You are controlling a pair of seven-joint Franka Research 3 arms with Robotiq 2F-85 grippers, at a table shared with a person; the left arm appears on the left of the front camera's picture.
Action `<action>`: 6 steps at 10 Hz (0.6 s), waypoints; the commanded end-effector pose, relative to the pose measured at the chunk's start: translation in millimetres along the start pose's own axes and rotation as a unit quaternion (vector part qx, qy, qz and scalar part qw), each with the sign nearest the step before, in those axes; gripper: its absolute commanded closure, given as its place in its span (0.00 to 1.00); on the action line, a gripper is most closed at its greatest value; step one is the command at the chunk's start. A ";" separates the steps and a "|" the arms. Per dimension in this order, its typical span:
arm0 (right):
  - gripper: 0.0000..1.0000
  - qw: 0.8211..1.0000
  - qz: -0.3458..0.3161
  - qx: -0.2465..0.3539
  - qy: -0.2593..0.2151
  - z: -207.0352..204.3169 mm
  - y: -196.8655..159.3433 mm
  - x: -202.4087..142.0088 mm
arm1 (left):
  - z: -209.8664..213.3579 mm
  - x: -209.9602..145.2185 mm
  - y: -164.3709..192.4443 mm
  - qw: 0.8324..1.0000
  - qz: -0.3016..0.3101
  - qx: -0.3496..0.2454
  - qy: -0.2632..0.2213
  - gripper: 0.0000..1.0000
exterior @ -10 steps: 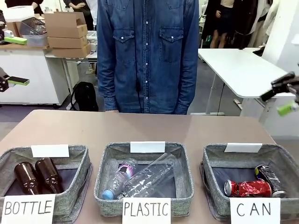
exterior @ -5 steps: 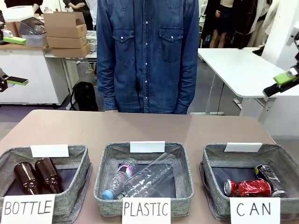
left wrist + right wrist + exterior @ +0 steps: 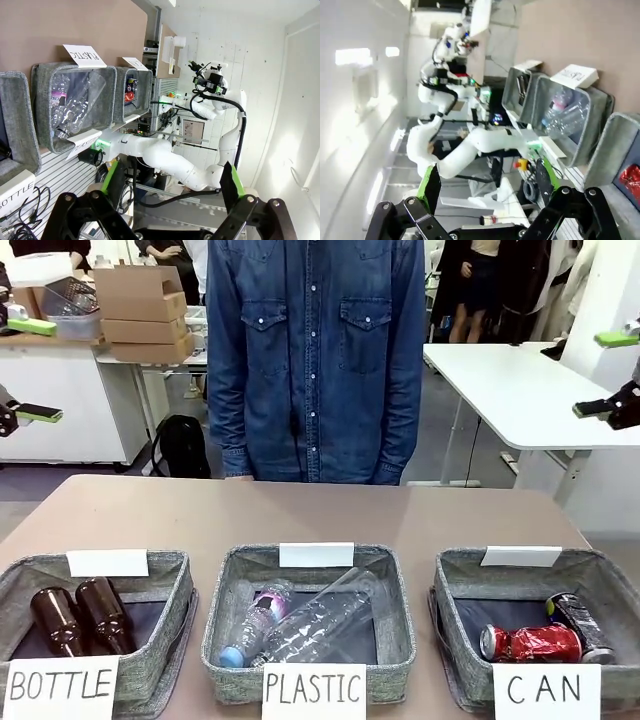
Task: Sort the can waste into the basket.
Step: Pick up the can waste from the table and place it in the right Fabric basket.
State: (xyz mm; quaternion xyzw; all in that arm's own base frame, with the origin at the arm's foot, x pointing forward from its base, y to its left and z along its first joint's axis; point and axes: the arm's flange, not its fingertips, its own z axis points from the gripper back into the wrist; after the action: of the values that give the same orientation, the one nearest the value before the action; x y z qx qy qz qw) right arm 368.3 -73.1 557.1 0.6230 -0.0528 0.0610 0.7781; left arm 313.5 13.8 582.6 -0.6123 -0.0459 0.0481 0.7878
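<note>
You see a bare brown table (image 3: 320,505); three grey baskets line its near edge. Both cans, red (image 3: 530,643) and black (image 3: 578,621), lie in the "CAN" basket (image 3: 455,585). Left gripper (image 3: 170,187) and right gripper (image 3: 485,187) hang spread, empty, off the table's sides. Person behind.

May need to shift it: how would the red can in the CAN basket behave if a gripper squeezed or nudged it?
The red can is already crumpled, so it probably gives further under a squeeze. It looks empty and light. Lying on its side against the black can, its dents would likely stop it rolling far.
</note>
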 end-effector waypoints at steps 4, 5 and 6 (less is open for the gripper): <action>0.00 0.998 0.038 -0.029 0.040 -4.8 -5.4 1.0 | 2.3 -3.4 0.9 1.000 -0.002 0.003 0.005 0.00; 0.00 0.999 0.029 -0.028 0.034 -10.2 -6.6 -0.9 | 2.3 -3.4 0.9 1.000 -0.002 0.003 0.005 0.00; 0.00 0.999 0.031 -0.028 0.034 -10.1 -7.0 -0.7 | 2.3 -3.4 0.9 1.000 -0.002 0.003 0.005 0.00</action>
State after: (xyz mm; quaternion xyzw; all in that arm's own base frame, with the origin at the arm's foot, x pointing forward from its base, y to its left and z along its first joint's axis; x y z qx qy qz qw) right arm 368.8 -64.7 547.9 0.5968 -0.0468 0.1048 0.7941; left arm 313.6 13.8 582.6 -0.6123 -0.0459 0.0481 0.7879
